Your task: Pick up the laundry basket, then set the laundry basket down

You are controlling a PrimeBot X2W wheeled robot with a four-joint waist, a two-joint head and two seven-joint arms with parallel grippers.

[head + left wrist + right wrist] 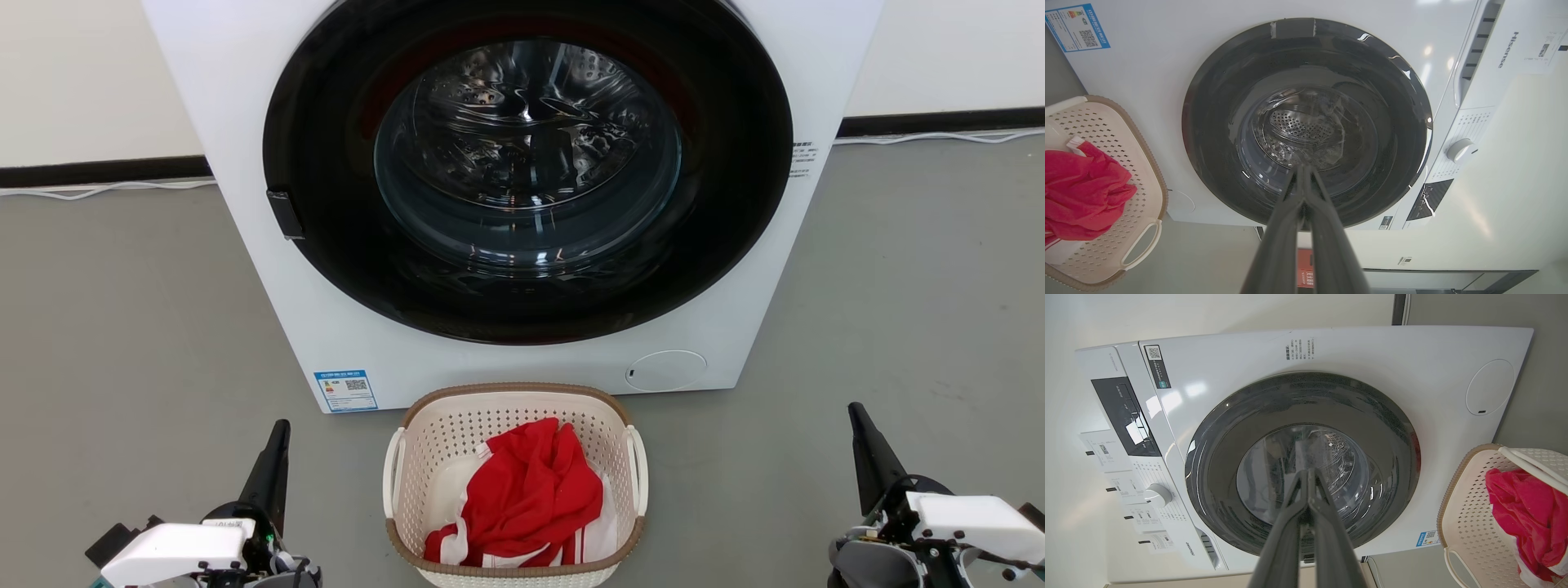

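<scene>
Your left gripper (279,437) is low at the left. Its 2 dark fingers are pressed together and it holds nothing. Your right gripper (859,429) is in the same state, with the fingers closed on each other and empty.

The laundry basket (445,445) stands on the grey floor (122,327) between the 2 grippers. It is to the right of the left one and to the left of the right one, and it is well apart from both. Its white side handles (394,461) face toward each gripper, and neither gripper touches them. Inside the basket lies a red cloth (531,490) with white stripes.

Ahead of both pairs of fingertips stands the white washing machine (269,327), and its round dark door (326,204) is closed. The far rim of the basket is near the machine's front, just below the door. In both wrist views, the closed fingers point at the glass of the door.
</scene>
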